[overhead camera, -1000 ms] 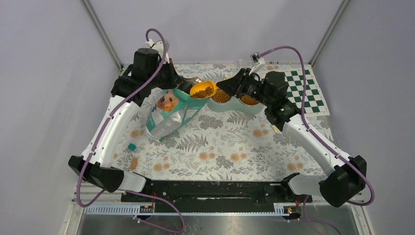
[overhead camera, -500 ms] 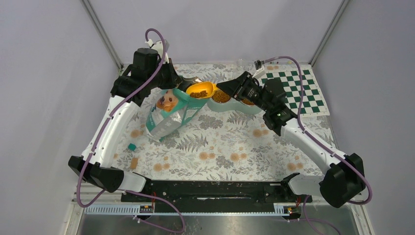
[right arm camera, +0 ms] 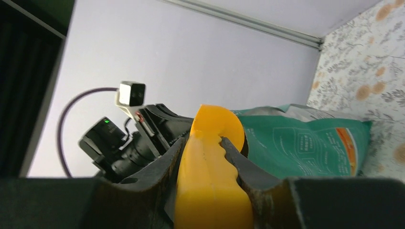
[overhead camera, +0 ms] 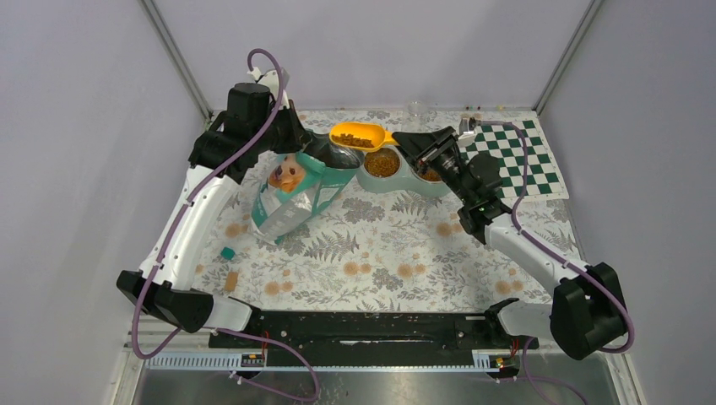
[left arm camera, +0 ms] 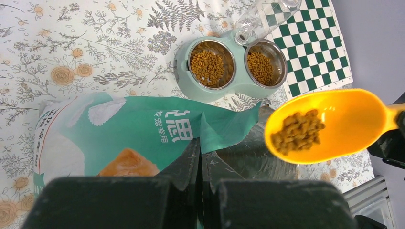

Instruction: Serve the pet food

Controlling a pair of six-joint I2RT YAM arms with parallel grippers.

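Pet food (left arm camera: 208,67) is already served in both bowls (left arm camera: 239,90); a loaded scoop (left arm camera: 353,119) is gripped by the right hand (right arm camera: 204,145), the bag (left arm camera: 143,129) by the left hand (left arm camera: 199,155).

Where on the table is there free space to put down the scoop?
The flowered cloth is bare in the middle, between the bag, the feeder and the right arm. The checkered mat is free on its right half. The far edge is crowded: bag, feeder, scoop.

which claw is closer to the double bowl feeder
Right. The right claw hangs over the feeder, at its far edge, gripping the yellow scoop. The left claw is off to the left of it, shut on the teal bag.
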